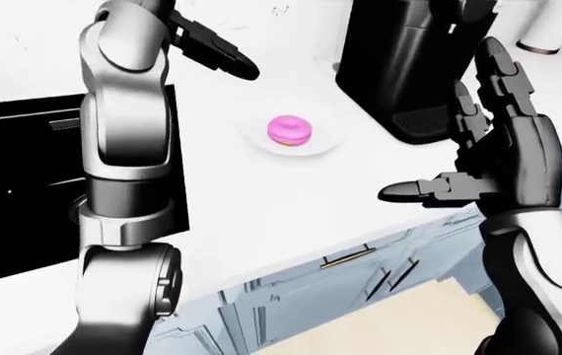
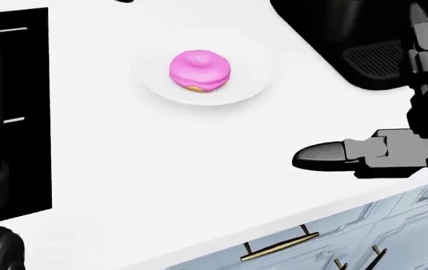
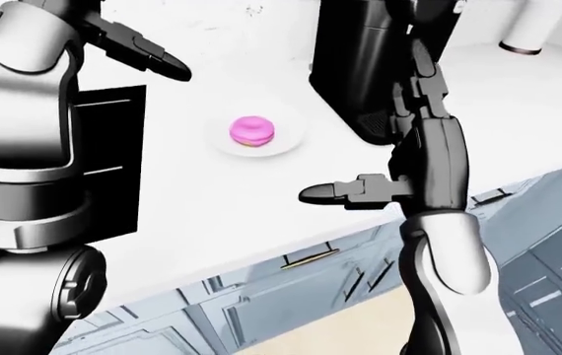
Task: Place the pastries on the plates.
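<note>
A pink-iced doughnut (image 2: 199,70) rests in the middle of a white plate (image 2: 248,89) on the white counter, upper middle of the head view. My right hand (image 1: 463,122) is raised at the right of the left-eye view, open, thumb (image 2: 323,156) pointing left, below and right of the plate and holding nothing. My left hand (image 1: 217,52) is held high at the top of the left-eye view, fingers spread and empty, up and left of the doughnut (image 1: 290,129).
A black coffee machine (image 1: 400,66) stands right of the plate. A black stove (image 1: 25,185) lies at the left behind my left arm. Grey-blue cabinet doors with brass handles (image 1: 348,257) run below the counter edge. A pale roll (image 1: 555,26) stands top right.
</note>
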